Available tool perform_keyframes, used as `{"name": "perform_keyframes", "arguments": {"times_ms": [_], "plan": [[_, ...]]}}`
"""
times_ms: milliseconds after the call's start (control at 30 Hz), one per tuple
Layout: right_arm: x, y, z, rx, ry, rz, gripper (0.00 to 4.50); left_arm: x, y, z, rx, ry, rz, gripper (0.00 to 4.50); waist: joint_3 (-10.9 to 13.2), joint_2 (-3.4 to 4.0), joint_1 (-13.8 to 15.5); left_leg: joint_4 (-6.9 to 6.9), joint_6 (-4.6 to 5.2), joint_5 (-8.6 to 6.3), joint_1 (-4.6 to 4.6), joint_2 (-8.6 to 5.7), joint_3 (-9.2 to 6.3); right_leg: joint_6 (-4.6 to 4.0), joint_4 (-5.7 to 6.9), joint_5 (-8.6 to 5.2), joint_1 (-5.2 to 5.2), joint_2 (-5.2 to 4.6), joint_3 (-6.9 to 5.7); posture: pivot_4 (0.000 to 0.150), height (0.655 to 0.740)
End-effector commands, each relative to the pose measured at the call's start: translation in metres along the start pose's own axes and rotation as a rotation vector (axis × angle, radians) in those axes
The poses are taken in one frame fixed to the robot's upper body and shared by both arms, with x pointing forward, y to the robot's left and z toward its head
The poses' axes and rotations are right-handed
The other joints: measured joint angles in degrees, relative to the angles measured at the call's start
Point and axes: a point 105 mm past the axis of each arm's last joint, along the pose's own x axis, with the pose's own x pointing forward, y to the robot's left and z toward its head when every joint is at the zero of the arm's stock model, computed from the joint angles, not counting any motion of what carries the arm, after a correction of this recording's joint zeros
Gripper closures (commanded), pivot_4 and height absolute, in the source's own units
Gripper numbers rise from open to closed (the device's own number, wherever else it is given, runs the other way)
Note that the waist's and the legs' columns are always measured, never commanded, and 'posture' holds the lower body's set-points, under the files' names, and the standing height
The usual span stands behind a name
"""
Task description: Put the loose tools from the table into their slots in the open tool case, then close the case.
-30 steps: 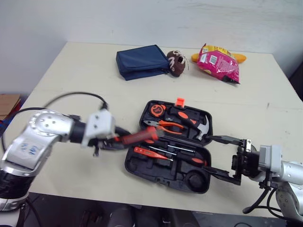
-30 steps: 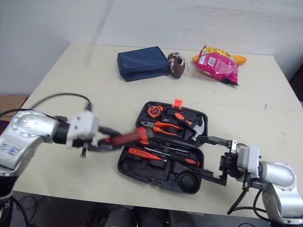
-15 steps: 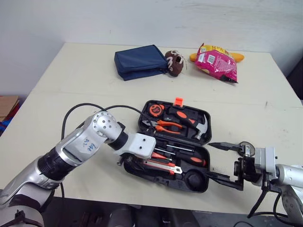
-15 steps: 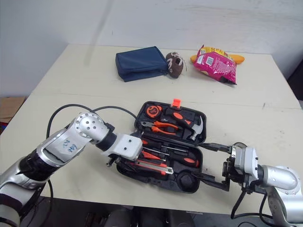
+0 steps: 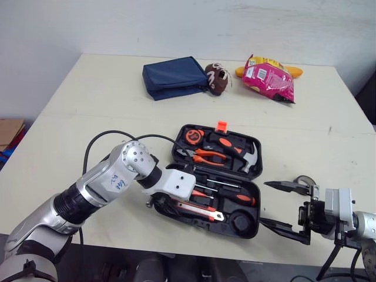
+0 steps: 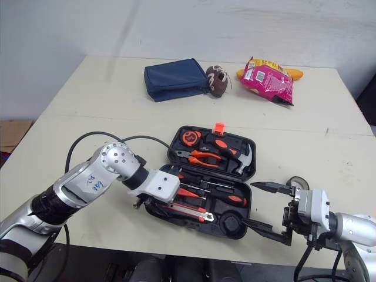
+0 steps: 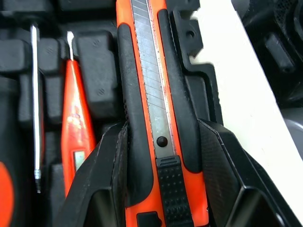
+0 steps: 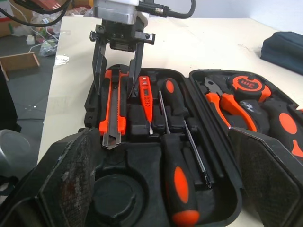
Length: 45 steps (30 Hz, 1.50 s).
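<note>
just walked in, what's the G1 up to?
The left gripper has its jaws closed on the orange knife, holding it along the slot at the near edge of the open case. Pliers, hammer, tape and screwdrivers sit in their slots. The right gripper hovers open and empty off the case's near right corner. The case is not yet closed.

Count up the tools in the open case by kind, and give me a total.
tape measure: 1
pliers: 1
hammer: 1
screwdrivers: 2
tester: 1
knife: 1
Total: 7
</note>
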Motion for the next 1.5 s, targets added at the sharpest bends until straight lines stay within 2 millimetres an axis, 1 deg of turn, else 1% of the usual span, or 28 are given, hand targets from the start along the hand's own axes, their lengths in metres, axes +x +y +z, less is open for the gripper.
{"name": "perform_keyframes", "arguments": {"times_ms": [33,300,400,500,533,567,600,633,700,767,833,933,967,1000,1067,1100,1167,1200,1267,1300,1333,1500], "plan": [[-0.001,0.001,0.010,-0.039,-0.024,0.000,0.00,0.003,-0.002,0.006,0.033,0.007,0.003,3.01,0.0,0.00,0.0,0.02,0.00,0.00,0.00,0.00,0.00,0.00,0.02,0.00,0.00,0.00,0.00,0.150,0.7400],[-0.002,0.002,0.004,-0.031,-0.032,-0.007,0.00,0.008,0.007,0.011,0.016,-0.009,0.063,3.01,0.0,0.00,0.1,0.24,0.10,-0.07,-0.03,0.01,-0.01,0.00,0.11,0.00,0.02,-0.02,0.00,0.150,0.7400],[-0.002,0.003,0.003,-0.031,-0.036,-0.007,0.00,0.009,0.006,0.011,0.016,-0.008,0.058,3.01,0.0,0.00,0.1,0.26,0.11,-0.07,-0.04,0.00,-0.01,0.01,0.11,0.00,0.03,-0.02,0.00,0.150,0.7400],[-0.005,0.005,-0.003,-0.025,-0.035,-0.007,0.00,0.009,0.005,0.010,0.010,-0.004,0.049,3.01,0.0,0.00,0.1,0.28,0.12,-0.08,-0.03,0.01,-0.02,0.02,0.11,0.00,0.05,-0.03,-0.01,0.150,0.7400],[-0.007,0.006,-0.007,-0.023,-0.034,-0.010,0.00,0.009,0.005,0.009,0.012,-0.001,0.050,2.51,0.0,0.00,0.1,0.27,0.12,-0.08,-0.04,0.00,-0.02,0.02,0.11,0.00,0.05,-0.03,0.00,0.150,0.7400],[-0.009,0.007,-0.010,-0.021,-0.032,-0.012,0.00,0.009,0.007,0.010,0.017,-0.005,0.067,2.51,0.0,0.00,0.1,0.27,0.12,-0.08,-0.03,0.01,-0.02,0.02,0.11,0.00,0.05,-0.03,-0.01,0.150,0.7400],[-0.011,0.008,-0.012,-0.020,-0.030,-0.013,0.00,0.009,0.009,0.011,0.019,-0.008,0.080,1.89,0.0,0.00,0.1,0.27,0.12,-0.08,-0.03,0.01,-0.02,0.02,0.10,0.00,0.05,-0.02,-0.01,0.150,0.7400],[-0.013,0.008,-0.016,-0.019,-0.030,-0.015,0.00,0.007,0.009,0.016,0.040,-0.038,0.078,1.43,0.0,0.00,0.1,0.27,0.13,-0.09,-0.03,0.00,-0.02,0.02,0.10,0.00,0.06,-0.03,0.00,0.150,0.7400],[-0.015,0.009,-0.019,-0.020,-0.032,-0.017,0.00,0.004,0.010,0.027,0.055,-0.111,0.087,0.72,0.0,0.00,0.1,0.28,0.13,-0.09,-0.03,0.01,-0.02,0.02,0.10,0.00,0.06,-0.03,-0.01,0.150,0.7400],[-0.015,0.009,-0.021,-0.022,-0.034,-0.016,0.00,0.001,0.011,0.033,0.060,-0.161,0.094,0.72,0.0,0.00,0.0,0.28,0.14,-0.09,-0.03,0.00,-0.02,0.02,0.11,0.00,0.06,-0.04,-0.01,0.150,0.7400],[-0.017,0.010,-0.023,-0.023,-0.033,-0.016,0.00,-0.003,0.006,0.039,0.079,-0.219,0.064,0.72,0.0,0.00,-0.2,0.28,0.13,-0.09,-0.02,0.02,-0.01,0.02,0.12,0.00,0.06,-0.01,0.00,0.150,0.7400],[-0.019,0.011,-0.027,-0.021,-0.031,-0.020,0.00,-0.015,0.007,0.039,0.108,-0.286,0.099,0.72,0.0,0.01,-0.2,0.27,0.10,-0.07,0.01,0.04,-0.01,0.01,0.21,-0.01,0.05,0.01,-0.01,0.150,0.7400],[-0.019,0.011,-0.028,-0.021,-0.030,-0.021,0.00,-0.018,0.009,0.036,0.104,-0.301,0.122,0.72,0.0,0.01,-0.1,0.27,0.09,-0.07,0.02,0.04,-0.02,0.01,0.22,-0.01,0.04,0.02,-0.01,0.150,0.7400],[-0.019,0.011,-0.029,-0.021,-0.030,-0.025,0.00,-0.020,0.011,0.036,0.111,-0.355,0.149,0.72,0.0,0.02,-0.1,0.28,0.09,-0.07,0.03,0.05,-0.02,0.00,0.23,-0.01,0.05,0.01,-0.01,0.150,0.7400],[-0.021,0.012,-0.030,-0.019,-0.029,-0.031,0.00,-0.023,0.014,0.034,0.099,-0.444,0.197,1.26,0.0,0.04,0.0,0.29,0.10,-0.07,0.03,0.03,-0.01,0.01,0.23,-0.01,0.06,-0.02,0.00,0.150,0.7400],[-0.022,0.012,-0.031,-0.018,-0.028,-0.033,0.00,-0.024,0.011,0.034,0.115,-0.477,0.194,1.60,0.0,0.04,0.0,0.31,0.11,-0.08,0.02,0.03,-0.01,0.01,0.21,-0.01,0.07,-0.03,-0.01,0.150,0.7400],[-0.022,0.012,-0.031,-0.019,-0.028,-0.035,0.00,-0.023,0.009,0.033,0.110,-0.528,0.196,2.44,0.0,0.04,0.0,0.32,0.12,-0.09,0.01,0.03,-0.01,0.01,0.20,-0.01,0.07,-0.03,-0.02,0.150,0.7400],[-0.022,0.012,-0.031,-0.019,-0.027,-0.036,0.00,-0.021,0.008,0.032,0.096,-0.548,0.189,2.97,0.0,0.04,0.0,0.32,0.12,-0.09,0.00,0.03,-0.02,0.01,0.20,-0.01,0.06,-0.02,-0.02,0.150,0.7400],[-0.022,0.011,-0.032,-0.020,-0.026,-0.041,0.00,-0.014,0.007,0.026,0.083,-0.557,0.199,3.82,0.0,0.04,0.0,0.32,0.12,-0.09,0.00,0.03,-0.02,0.01,0.20,-0.01,0.07,-0.03,-0.02,0.150,0.7400],[-0.022,0.011,-0.032,-0.020,-0.026,-0.043,0.00,-0.011,0.007,0.023,0.087,-0.553,0.201,4.36,0.0,0.04,0.0,0.32,0.11,-0.10,0.01,0.03,-0.01,0.01,0.20,-0.01,0.08,-0.02,-0.02,0.150,0.7400],[-0.022,0.011,-0.031,-0.020,-0.025,-0.044,0.00,-0.006,0.006,0.019,0.089,-0.535,0.200,4.44,0.0,0.04,0.0,0.32,0.11,-0.10,0.01,0.03,-0.01,0.01,0.20,-0.01,0.08,-0.02,-0.02,0.150,0.7400],[-0.021,0.009,-0.029,-0.026,-0.019,-0.053,0.00,0.009,0.000,0.010,0.071,-0.516,0.165,4.44,0.0,0.04,0.0,0.31,0.11,-0.10,0.02,0.03,-0.01,0.01,0.20,-0.01,0.08,-0.02,-0.02,0.150,0.7400]]}}
